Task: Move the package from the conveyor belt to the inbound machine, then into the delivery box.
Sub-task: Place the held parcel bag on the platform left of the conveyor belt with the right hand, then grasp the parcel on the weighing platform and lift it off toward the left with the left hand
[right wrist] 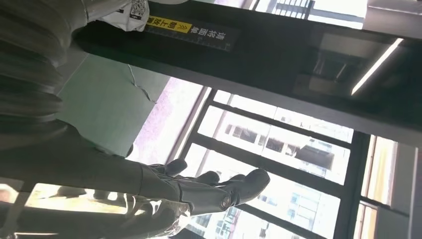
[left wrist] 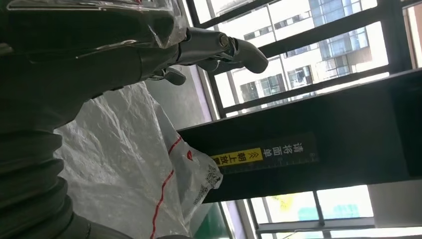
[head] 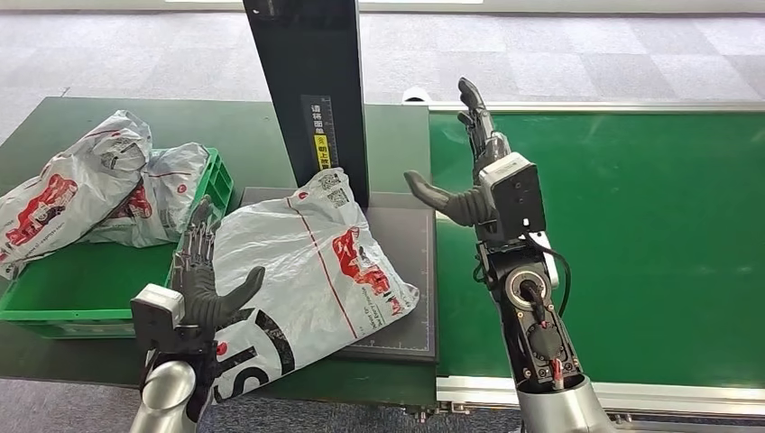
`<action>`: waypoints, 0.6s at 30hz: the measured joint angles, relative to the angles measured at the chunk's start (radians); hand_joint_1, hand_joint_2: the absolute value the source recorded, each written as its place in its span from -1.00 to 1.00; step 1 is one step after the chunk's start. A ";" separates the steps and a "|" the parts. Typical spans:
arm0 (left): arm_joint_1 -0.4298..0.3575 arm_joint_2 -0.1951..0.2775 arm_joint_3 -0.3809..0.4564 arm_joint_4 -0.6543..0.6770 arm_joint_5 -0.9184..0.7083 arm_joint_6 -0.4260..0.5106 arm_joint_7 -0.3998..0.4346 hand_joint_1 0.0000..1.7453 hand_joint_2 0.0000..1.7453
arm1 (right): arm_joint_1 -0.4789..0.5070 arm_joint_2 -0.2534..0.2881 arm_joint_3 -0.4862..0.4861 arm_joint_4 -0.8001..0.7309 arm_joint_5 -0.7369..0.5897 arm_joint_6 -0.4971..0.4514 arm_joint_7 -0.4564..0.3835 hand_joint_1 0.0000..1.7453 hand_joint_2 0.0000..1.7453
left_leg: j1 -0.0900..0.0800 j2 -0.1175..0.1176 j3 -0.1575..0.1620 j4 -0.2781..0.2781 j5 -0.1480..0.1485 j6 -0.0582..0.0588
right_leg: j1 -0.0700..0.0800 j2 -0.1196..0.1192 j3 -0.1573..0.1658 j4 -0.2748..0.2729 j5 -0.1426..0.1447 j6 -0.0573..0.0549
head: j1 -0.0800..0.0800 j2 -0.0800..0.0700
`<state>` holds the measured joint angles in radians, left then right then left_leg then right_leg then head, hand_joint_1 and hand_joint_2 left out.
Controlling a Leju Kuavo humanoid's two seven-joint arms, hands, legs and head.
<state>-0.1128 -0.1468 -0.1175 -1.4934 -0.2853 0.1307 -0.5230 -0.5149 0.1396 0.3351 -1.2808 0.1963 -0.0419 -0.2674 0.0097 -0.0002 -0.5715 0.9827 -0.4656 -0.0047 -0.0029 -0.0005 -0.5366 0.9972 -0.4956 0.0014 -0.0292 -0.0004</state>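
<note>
— Where is the left hand (head: 200,275)?

— Low at the near edge, upright beside the near-left part of the white package (head: 307,266), fingers spread and pointing up and away, thumb out to the side. It grips nothing; it is moving, open. The left wrist view shows the fingers (left wrist: 234,47) extended above the crinkled package (left wrist: 124,169).

— And the right hand (head: 469,167)?

— Raised over the seam between the dark platform and the green belt, fingers straight and apart, thumb stretched toward the package. It holds nothing and touches nothing. Its wrist view shows the fingers (right wrist: 239,186) extended against bright windows.

— So where does the package lie?

— On the dark scanning platform of the inbound machine (head: 406,271), its near-left corner hanging past the platform's edge toward the robot. Its far corner, with printed labels, lies against the foot of the machine's black upright column (head: 307,81), which carries a yellow sticker.

— What surrounds that?

— To the right, the green conveyor belt (head: 631,234) with a silver rim. To the left, a green delivery box (head: 81,289) on the dark green tabletop (head: 225,126), holding two more white bags (head: 90,180) with red print, piled toward its far side.
</note>
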 joint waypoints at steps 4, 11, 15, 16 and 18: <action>-0.039 0.011 -0.065 0.044 -0.254 -0.007 0.070 -1.00 1.00 | 0.069 0.000 -0.036 -0.110 -0.046 -0.039 -0.112 -1.00 1.00 | 0.000 -0.004 0.000 0.000 0.000 0.000 | 0.000 -0.004 0.001 0.000 0.000 0.000 | 0.000 0.000; -0.136 0.037 -0.158 0.160 -0.515 -0.057 0.197 -1.00 1.00 | 0.160 -0.006 -0.084 -0.233 -0.064 -0.050 -0.171 -1.00 1.00 | 0.000 -0.001 0.000 0.000 0.000 0.000 | 0.000 -0.002 -0.001 -0.001 0.001 -0.001 | 0.000 0.000; -0.311 0.077 -0.224 0.417 -0.757 -0.127 0.315 -1.00 1.00 | 0.260 -0.014 -0.116 -0.294 -0.046 -0.036 -0.239 -1.00 1.00 | 0.000 -0.002 0.001 0.000 0.001 -0.001 | 0.000 -0.002 0.002 0.000 0.002 -0.002 | 0.002 0.000; -0.350 0.084 -0.232 0.473 -0.772 -0.124 0.314 -1.00 1.00 | 0.279 -0.016 -0.122 -0.304 -0.044 -0.034 -0.247 -1.00 1.00 | 0.000 0.000 0.001 0.000 0.001 -0.001 | 0.000 -0.001 0.002 0.000 0.003 -0.002 | 0.002 0.000; -0.410 0.093 -0.246 0.563 -0.781 -0.120 0.310 -1.00 1.00 | 0.305 -0.019 -0.131 -0.320 -0.044 -0.031 -0.253 -1.00 1.00 | 0.000 0.002 0.001 0.000 0.002 -0.001 | 0.000 0.001 0.001 0.000 0.003 -0.002 | 0.002 0.000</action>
<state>-0.5231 -0.0538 -0.3637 -0.9309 -1.0664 0.0104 -0.2127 -0.2100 0.1204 0.2042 -1.6011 0.1526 -0.0730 -0.5200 0.0098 0.0019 -0.5701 0.9825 -0.4640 -0.0056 -0.0024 0.0009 -0.5351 0.9975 -0.4923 -0.0009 -0.0272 -0.0003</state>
